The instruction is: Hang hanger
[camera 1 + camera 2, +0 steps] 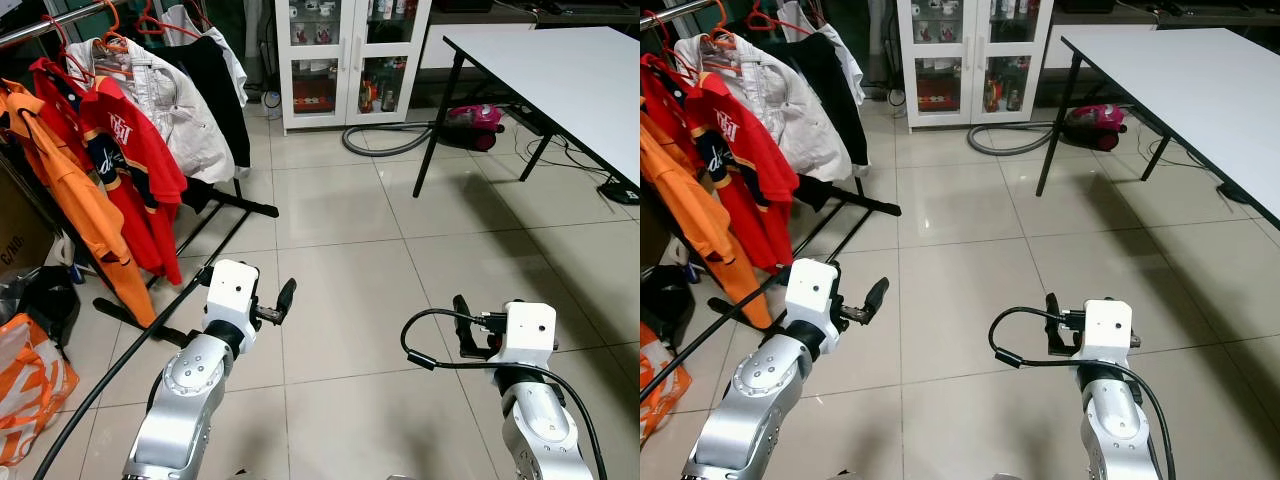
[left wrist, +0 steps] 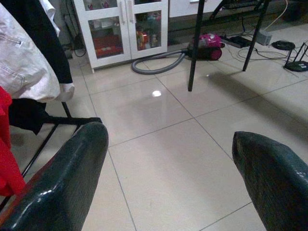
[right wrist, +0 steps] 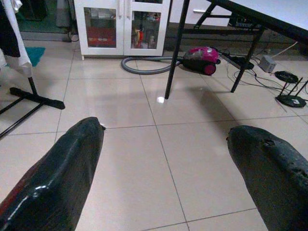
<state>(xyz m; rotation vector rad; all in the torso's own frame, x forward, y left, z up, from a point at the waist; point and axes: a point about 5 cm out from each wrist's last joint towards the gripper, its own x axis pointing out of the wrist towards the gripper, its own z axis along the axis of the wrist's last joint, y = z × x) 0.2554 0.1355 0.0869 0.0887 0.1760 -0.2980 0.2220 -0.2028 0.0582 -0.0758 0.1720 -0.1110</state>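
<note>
Both arms are raised over the tiled floor. The left gripper and the right gripper each have their fingers spread wide, holding nothing. Red hangers hang on the clothes rack at the robot's left, carrying an orange shirt, red jersey and white jacket.

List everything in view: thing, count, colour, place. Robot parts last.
clothes rack: one, black base and silver rail, robot's left
hanging garments: several, orange, red, white denim, black, on the rack
hangers: several, red and orange, on the rail
bag: one, orange and white, floor at far left
glass-door cabinet: one, white, far wall
vacuum cleaner: one, pink with grey hose, beside the table leg
table: one, white top, black legs, right
left gripper: open, empty, over the tiles
right gripper: open, empty, over the tiles
</note>
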